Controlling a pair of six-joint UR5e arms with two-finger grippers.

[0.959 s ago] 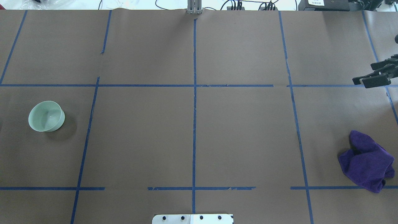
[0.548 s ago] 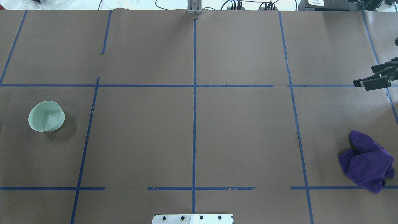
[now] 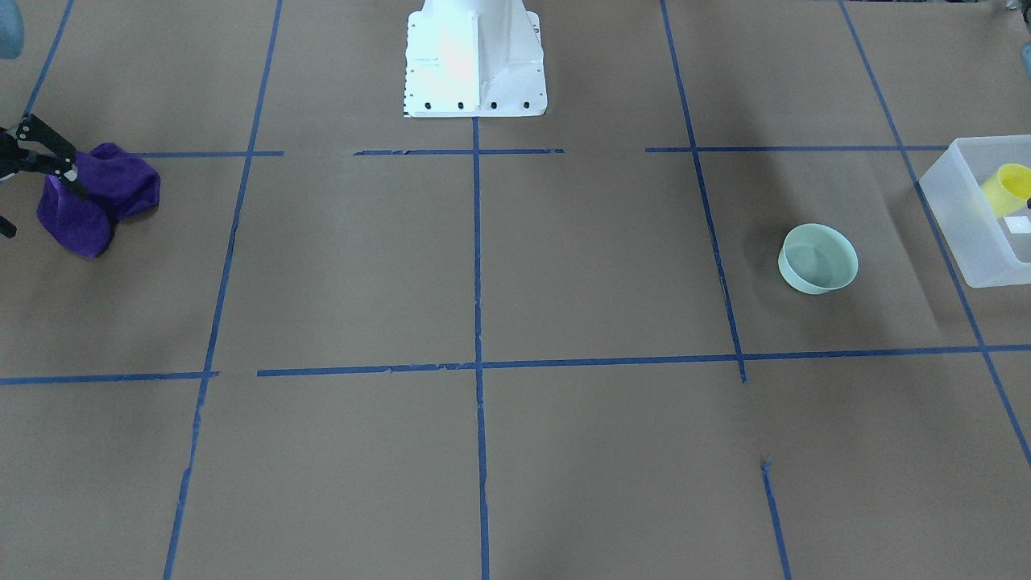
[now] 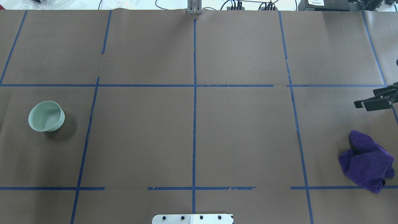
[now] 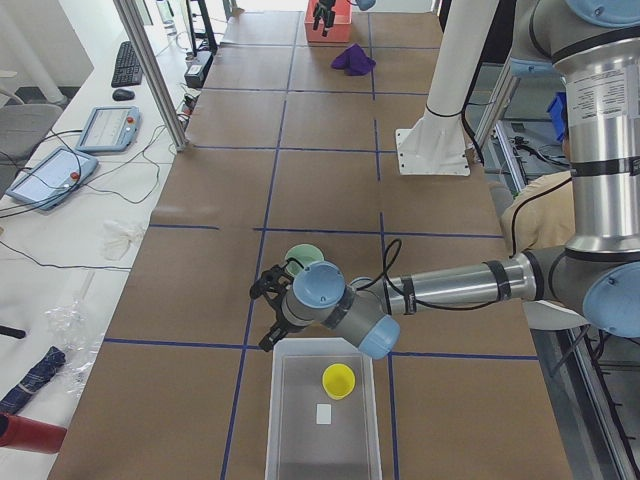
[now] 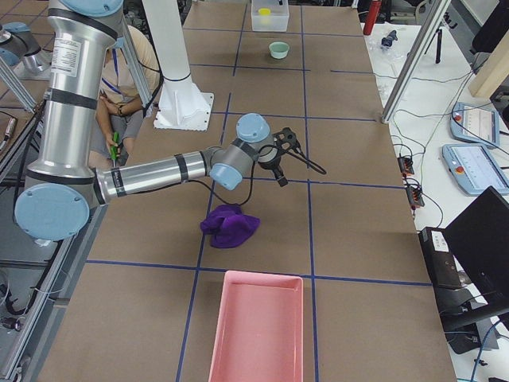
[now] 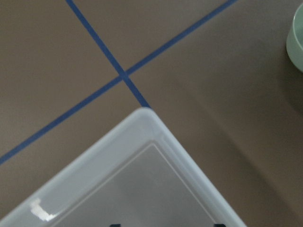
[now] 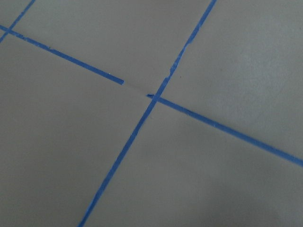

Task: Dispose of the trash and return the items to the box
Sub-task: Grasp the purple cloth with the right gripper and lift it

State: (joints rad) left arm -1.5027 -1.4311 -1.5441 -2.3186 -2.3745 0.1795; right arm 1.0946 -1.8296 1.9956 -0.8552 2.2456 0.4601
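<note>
The yellow cup (image 3: 1005, 189) lies inside the frosted box (image 3: 966, 250) at the table's end on my left; it also shows in the exterior left view (image 5: 339, 380). My left gripper (image 5: 260, 318) hovers over the box's corner (image 7: 142, 137), between the box and a pale green bowl (image 4: 46, 115). Its fingertips sit wide apart at the left wrist view's bottom edge, open and empty. My right gripper (image 4: 368, 99) is open and empty at the right edge, above the table just beyond a crumpled purple cloth (image 4: 365, 161).
A pink tray (image 6: 258, 326) stands at the table's right end past the cloth. A white post's base plate (image 3: 475, 89) sits at the middle of the table's near edge. Blue tape lines cross the brown table. Cables and pendants lie beyond the far edge.
My right gripper has moved nearer to me, toward the purple cloth. The bowl and cloth have not moved.
</note>
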